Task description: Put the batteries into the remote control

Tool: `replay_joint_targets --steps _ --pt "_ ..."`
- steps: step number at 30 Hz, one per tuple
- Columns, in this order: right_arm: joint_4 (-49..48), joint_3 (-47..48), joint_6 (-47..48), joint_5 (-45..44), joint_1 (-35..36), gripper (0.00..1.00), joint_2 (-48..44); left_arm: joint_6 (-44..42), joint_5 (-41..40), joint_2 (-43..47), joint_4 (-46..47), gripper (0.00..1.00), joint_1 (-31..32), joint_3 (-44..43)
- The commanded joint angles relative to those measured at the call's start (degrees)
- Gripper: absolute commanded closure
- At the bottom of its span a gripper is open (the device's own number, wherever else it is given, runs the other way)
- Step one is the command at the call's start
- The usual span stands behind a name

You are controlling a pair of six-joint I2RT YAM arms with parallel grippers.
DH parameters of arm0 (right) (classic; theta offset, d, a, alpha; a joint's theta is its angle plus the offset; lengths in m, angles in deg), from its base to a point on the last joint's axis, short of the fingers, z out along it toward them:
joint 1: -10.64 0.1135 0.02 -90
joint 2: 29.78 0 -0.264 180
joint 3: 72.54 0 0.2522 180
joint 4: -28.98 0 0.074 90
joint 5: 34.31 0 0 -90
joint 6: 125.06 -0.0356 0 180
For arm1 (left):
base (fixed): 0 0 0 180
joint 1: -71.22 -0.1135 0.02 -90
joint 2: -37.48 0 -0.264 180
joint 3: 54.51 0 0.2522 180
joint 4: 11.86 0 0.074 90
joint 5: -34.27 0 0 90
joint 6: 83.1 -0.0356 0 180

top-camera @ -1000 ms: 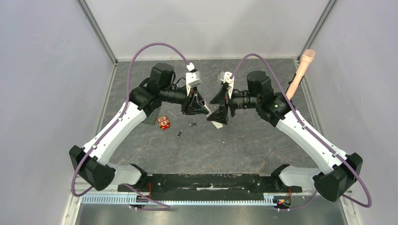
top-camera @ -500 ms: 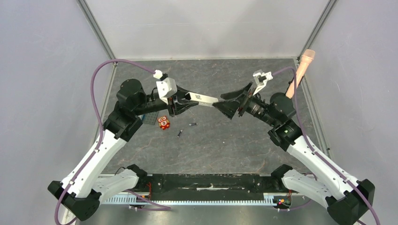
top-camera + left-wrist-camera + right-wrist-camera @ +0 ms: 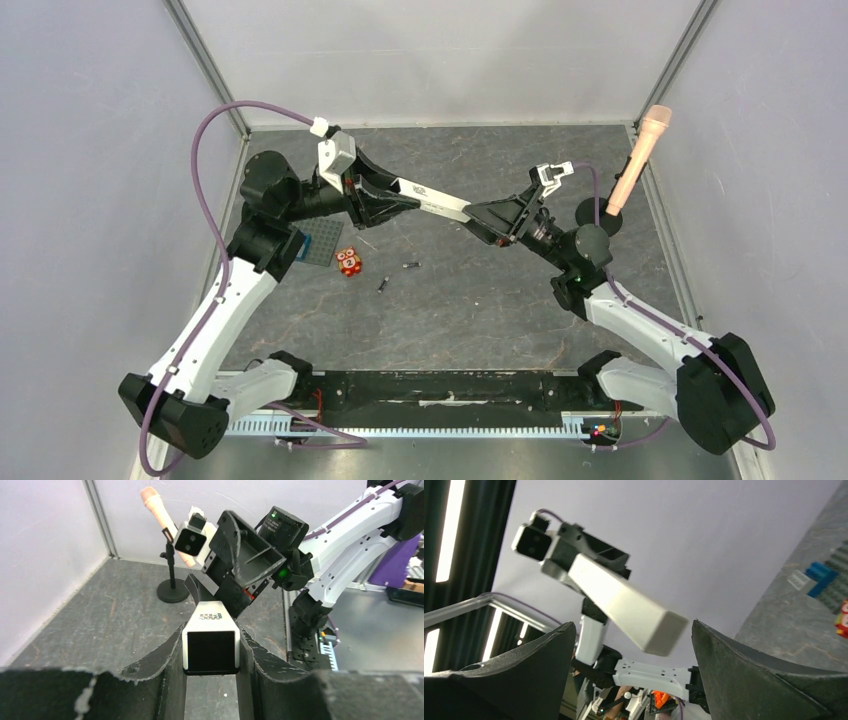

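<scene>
The white remote control [image 3: 435,202] is held in the air, roughly level, between the two arms. My left gripper [image 3: 405,198] is shut on its left part. In the left wrist view the remote [image 3: 210,630] sits between my fingers, its dark end face toward the camera. My right gripper [image 3: 482,216] is open at the remote's right end. In the right wrist view that end [image 3: 659,627] lies between the spread fingers without touching either. Two small dark batteries lie on the table, one [image 3: 410,265] beside the other [image 3: 383,284], below the left gripper.
A red-orange owl toy [image 3: 349,261] and a grey studded plate [image 3: 320,245] lie under the left arm. A pink microphone [image 3: 638,150] on a black base [image 3: 597,215] stands at the back right, near the right gripper. Walls enclose the table.
Both arms have risen and still face each other. The remote has risen with the left gripper. The batteries have not moved.
</scene>
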Motion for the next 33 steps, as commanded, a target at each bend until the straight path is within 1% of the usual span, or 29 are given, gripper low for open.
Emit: replay_joint_targets --steps 1,4,11,17,21,25,29,33 --pt "-10.3 2.4 -4.9 1.8 -0.1 0.14 -0.4 7.5 5.7 -1.4 5.9 0.98 -1.0 -2.9" --pt "-12.6 3.3 -7.1 2.4 -0.1 0.19 1.5 8.5 6.2 -1.4 7.0 0.98 -1.0 -2.4" --pt "-26.5 3.8 -17.7 2.4 -0.1 0.37 8.0 13.8 8.7 -1.4 13.5 0.98 -1.0 -1.2" --pt "-27.2 6.1 -18.4 3.9 0.0 0.53 9.5 14.8 8.8 -1.6 14.7 0.98 -1.1 -1.1" --pt "-29.9 6.9 -19.0 6.5 0.0 0.53 10.8 14.7 6.4 -1.8 14.8 0.98 -1.1 -1.1" --pt "-36.6 6.6 -22.0 7.6 0.0 0.56 12.6 14.5 3.2 -2.0 14.9 0.98 -1.2 -1.1" --pt "-37.8 6.5 -22.2 8.8 0.0 0.64 13.0 14.3 1.7 -2.2 15.0 0.98 -1.1 -1.1" --pt "-38.3 5.5 -22.7 9.1 0.1 0.76 13.1 13.9 0.9 -2.1 14.9 0.98 -1.2 -1.1"
